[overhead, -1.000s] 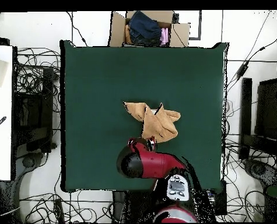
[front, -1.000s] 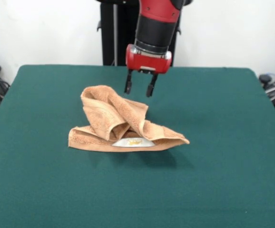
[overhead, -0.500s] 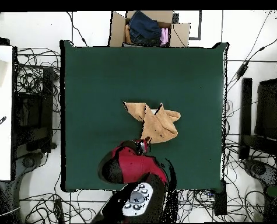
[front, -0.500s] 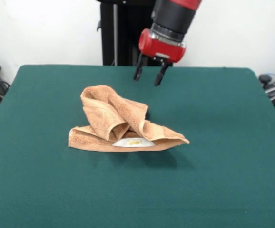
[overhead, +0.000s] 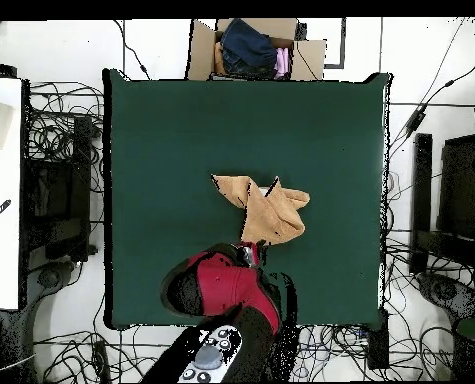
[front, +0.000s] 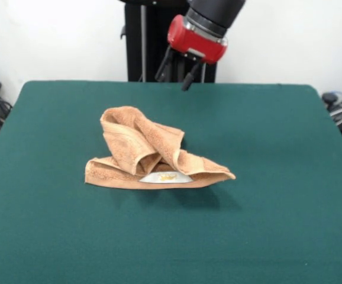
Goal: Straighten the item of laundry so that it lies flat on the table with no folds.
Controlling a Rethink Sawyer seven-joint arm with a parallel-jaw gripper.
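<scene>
The orange-tan towel (front: 153, 158) lies crumpled and folded over itself near the middle of the green table (front: 277, 207), with its white label (front: 166, 176) showing at the front edge. It also shows in the overhead view (overhead: 264, 208). My gripper (front: 172, 72) hangs open and empty high above the table, just behind the towel. In the overhead view the red arm (overhead: 221, 285) covers the gripper, just below the towel.
A cardboard box (overhead: 256, 47) with clothes stands beyond the table's top edge in the overhead view. Cables lie around the table on the floor. The robot's black pedestal (front: 144, 41) stands behind the far edge.
My gripper has risen and tilted, still just behind the towel. The towel has not moved.
</scene>
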